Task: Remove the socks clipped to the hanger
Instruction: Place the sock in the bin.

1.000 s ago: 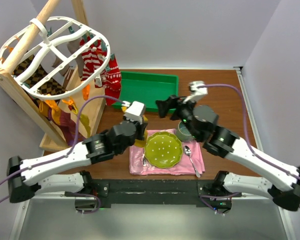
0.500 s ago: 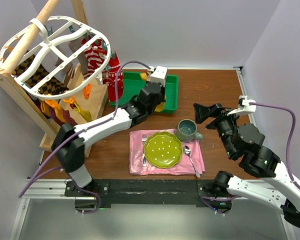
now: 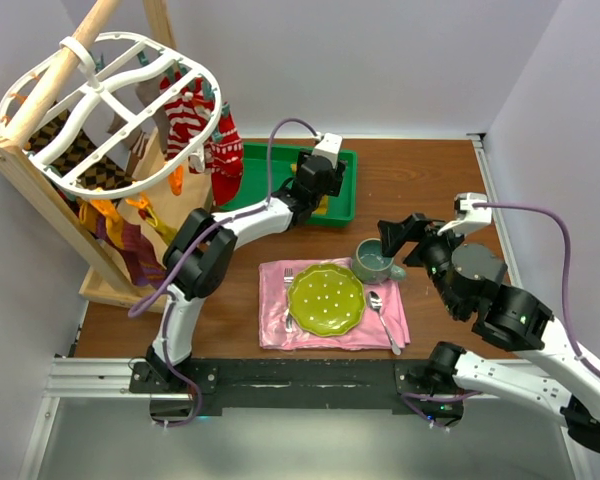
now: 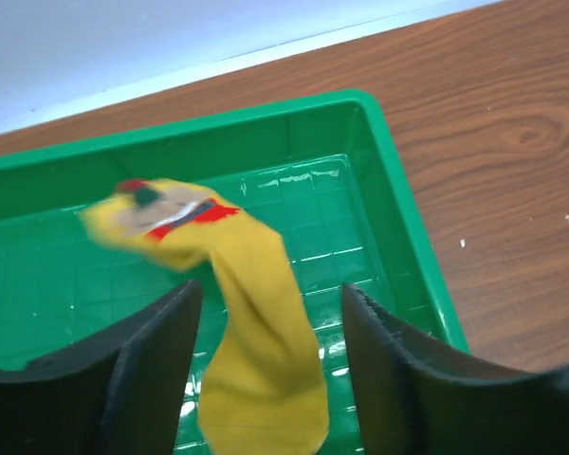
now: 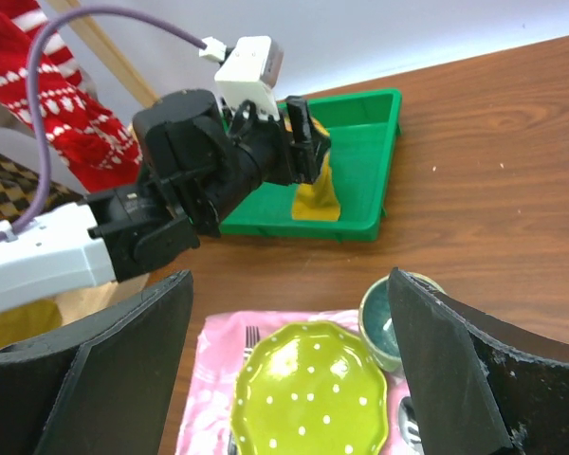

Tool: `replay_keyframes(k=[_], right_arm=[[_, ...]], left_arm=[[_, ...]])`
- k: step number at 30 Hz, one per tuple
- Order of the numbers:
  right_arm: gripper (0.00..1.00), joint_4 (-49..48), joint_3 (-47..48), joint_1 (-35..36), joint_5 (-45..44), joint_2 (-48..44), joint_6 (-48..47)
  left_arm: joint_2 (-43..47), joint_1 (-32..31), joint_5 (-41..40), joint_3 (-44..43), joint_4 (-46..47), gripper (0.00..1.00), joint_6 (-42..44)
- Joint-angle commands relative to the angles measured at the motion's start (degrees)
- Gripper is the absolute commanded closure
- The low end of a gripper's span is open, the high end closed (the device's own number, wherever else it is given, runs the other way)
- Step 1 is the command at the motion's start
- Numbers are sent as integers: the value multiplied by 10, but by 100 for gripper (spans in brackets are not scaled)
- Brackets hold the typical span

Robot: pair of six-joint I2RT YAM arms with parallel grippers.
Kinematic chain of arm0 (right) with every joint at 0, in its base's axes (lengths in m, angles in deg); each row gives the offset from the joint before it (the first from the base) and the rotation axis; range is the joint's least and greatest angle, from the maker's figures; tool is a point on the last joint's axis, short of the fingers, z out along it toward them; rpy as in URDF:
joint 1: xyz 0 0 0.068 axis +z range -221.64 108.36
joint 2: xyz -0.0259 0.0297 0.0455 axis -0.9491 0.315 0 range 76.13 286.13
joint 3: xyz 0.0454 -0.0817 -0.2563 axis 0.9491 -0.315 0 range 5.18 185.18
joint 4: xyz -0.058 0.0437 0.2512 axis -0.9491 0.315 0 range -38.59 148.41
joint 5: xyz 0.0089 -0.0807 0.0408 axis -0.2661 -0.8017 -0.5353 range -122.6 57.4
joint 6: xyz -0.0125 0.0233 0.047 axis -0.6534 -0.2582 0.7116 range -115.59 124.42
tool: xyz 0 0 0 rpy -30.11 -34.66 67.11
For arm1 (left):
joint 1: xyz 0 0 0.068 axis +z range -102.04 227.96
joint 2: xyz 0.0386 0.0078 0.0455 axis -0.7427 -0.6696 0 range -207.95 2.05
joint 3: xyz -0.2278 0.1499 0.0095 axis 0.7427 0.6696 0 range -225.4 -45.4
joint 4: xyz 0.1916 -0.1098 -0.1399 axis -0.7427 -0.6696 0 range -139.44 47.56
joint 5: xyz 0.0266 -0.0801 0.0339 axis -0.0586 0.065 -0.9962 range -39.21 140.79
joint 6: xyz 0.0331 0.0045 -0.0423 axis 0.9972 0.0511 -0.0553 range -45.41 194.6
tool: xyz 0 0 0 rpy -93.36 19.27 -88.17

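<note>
Left gripper (image 4: 270, 294) reaches over a green tray (image 3: 270, 165) at the back of the table. Its jaws are parted, and a yellow sock (image 4: 261, 351) drops from between them into the tray, its upper end blurred. The white hanger (image 3: 110, 105) hangs on a wooden rack (image 3: 40, 190) at far left. Clipped to it are red-and-white striped socks (image 3: 185, 115), an argyle sock (image 3: 90, 175), and mustard and maroon ones lower down. Right gripper (image 5: 284, 280) hovers near a mug (image 3: 373, 262), jaws wide apart and holding nothing.
</note>
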Motion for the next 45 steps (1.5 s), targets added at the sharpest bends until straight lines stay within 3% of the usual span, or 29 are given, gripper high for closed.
replay_keyframes(k=[1, 10, 19, 26, 34, 38, 45], right_arm=[[12, 4, -8, 0, 1, 3, 8], [11, -23, -3, 0, 13, 31, -13], [9, -69, 2, -1, 51, 59, -56], [8, -153, 8, -10, 134, 110, -109], [10, -276, 59, -33, 373, 233, -167], [12, -322, 114, -30, 446, 301, -184], [11, -329, 212, 73, 413, 403, -252]], left_arm=[[39, -4, 22, -26, 54, 23, 14], [148, -26, 59, 85, 66, 19, -2], [302, -113, -10, 292, 51, 19, -66], [475, -149, -51, 472, -18, 20, -163], [632, -171, -75, 570, -124, 21, -227], [654, -174, -74, 633, -148, 22, -268], [654, -179, -59, 696, -134, 22, -318]])
